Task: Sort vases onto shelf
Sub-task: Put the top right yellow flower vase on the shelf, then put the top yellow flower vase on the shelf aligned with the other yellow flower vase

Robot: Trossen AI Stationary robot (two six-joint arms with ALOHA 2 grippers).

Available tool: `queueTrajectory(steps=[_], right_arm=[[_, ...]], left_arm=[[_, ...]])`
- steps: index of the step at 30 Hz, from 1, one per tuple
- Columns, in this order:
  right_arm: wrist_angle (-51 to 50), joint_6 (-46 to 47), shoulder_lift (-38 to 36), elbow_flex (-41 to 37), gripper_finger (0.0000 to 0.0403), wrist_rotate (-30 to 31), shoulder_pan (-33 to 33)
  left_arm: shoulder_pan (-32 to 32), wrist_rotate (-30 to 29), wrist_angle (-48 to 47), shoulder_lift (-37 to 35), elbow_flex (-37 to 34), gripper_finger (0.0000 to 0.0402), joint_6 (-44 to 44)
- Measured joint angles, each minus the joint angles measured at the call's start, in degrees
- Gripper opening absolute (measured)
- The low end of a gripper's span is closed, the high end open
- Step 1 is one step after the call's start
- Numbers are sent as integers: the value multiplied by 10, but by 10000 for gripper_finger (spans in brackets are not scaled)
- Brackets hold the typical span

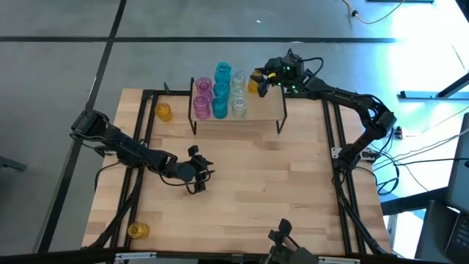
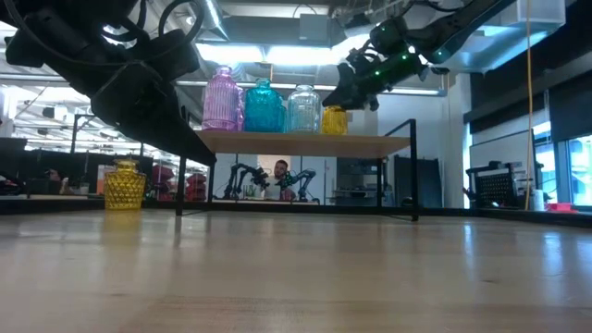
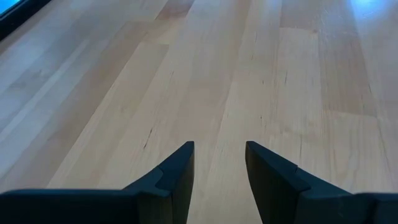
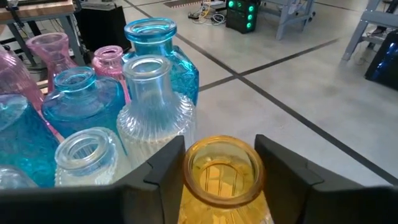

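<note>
Right gripper (image 4: 221, 165) straddles the amber-yellow glass jar vase (image 4: 219, 177) on the light-wood shelf (image 1: 264, 108), fingers either side, grip uncertain, while left gripper (image 3: 219, 163) hovers half-open, empty, above the table (image 1: 256, 183).

Two dark, near-black arms show in the overhead picture: the left arm (image 1: 132, 150) at centre left, the right arm (image 1: 352, 103) at upper right. Each is a chain of slim matte segments with bulkier rounded joints. Black cables loop off the right arm's base at the right edge. Green lights glow on the right arm's wrist housing (image 1: 287, 71), also in the low picture's upper right. Each wrist picture shows two black, wedge-shaped fingers (image 3: 177, 177) with angular, stepped inner faces at the bottom.
</note>
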Motion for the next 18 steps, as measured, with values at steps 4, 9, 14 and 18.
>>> queueTrajectory(steps=[4,9,14,18], right_arm=[[-1,0,0,0,210,0,0],[14,-7,-1,0,248,0,0],[11,-34,-31,3,265,2,0],[-16,-36,-76,9,266,-27,0]], left_arm=[[0,0,0,0,0,137,0],[0,0,0,0,0,137,0],[0,0,0,0,0,137,0],[0,0,0,0,0,137,-5]])
